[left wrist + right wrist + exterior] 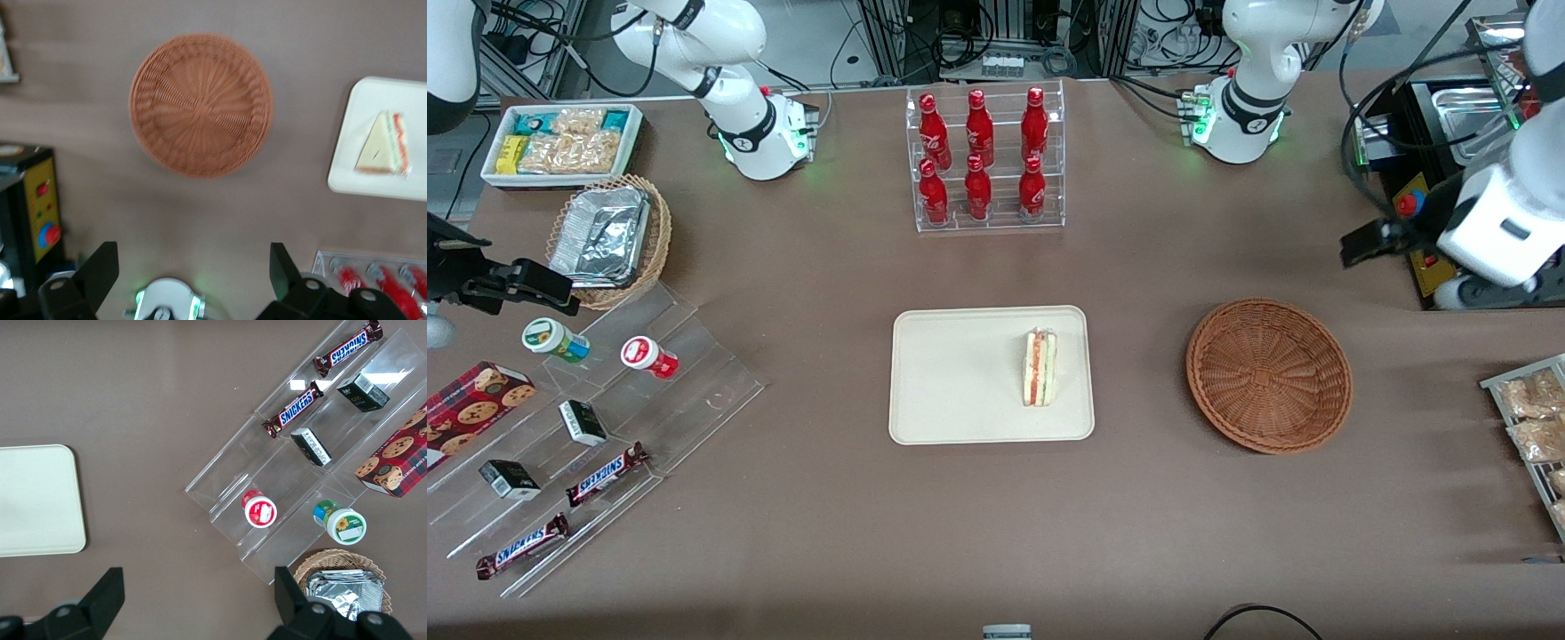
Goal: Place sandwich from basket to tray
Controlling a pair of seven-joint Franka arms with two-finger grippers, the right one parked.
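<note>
Brown tabletop: sandwich lies on tray; basket empty; gripper, fingers spread and empty, hangs beside basket.

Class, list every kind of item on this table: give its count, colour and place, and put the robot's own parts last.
sandwich: 1, pale, red-green filling, on tray
tray: 1, cream, table centre
basket: 1, reddish-brown, empty, toward working arm's end
bottles: 6, red, in clear rack, farther than tray
foil containers: silver, in light wicker basket
snack bins: 2, white, one at each arm's end
chocolate bars: 2, brown, on clear stepped stand
gripper: 1, black, open, raised above table beside basket
</note>
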